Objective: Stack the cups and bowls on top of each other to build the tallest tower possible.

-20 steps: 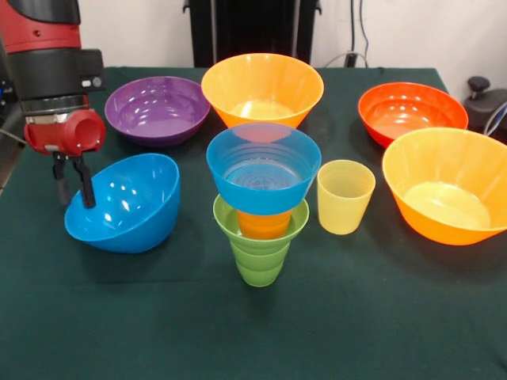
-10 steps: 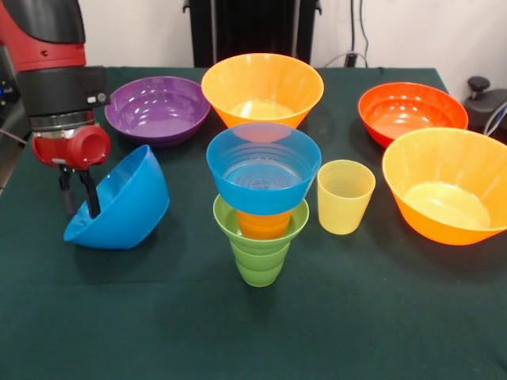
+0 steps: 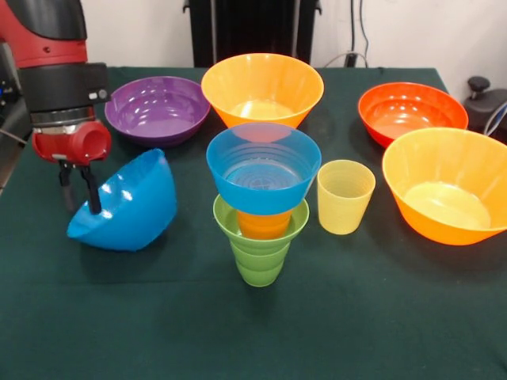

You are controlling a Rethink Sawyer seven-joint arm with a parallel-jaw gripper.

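The tower stands at the table's middle: a green ribbed cup [image 3: 257, 261] at the bottom, a small green bowl [image 3: 295, 224] on it, an orange cup [image 3: 264, 225] inside that, and a translucent blue bowl [image 3: 263, 170] on top. To its left a medium blue bowl [image 3: 131, 207] is tipped steeply on its side. My gripper [image 3: 79, 196] is open at its left rim, one finger inside and one outside. A pale yellow cup [image 3: 345, 196] stands upright just right of the tower.
A purple bowl [image 3: 157, 109] and a big orange bowl [image 3: 261, 87] sit along the back. A red-orange bowl [image 3: 412, 112] is at the back right, with another big orange bowl [image 3: 447, 194] in front of it. Dark green cloth [image 3: 253, 332] covers the table.
The medium blue bowl is still at a steep tilt, its rim raised. The gripper has shifted a little right and down. The tower has not moved.
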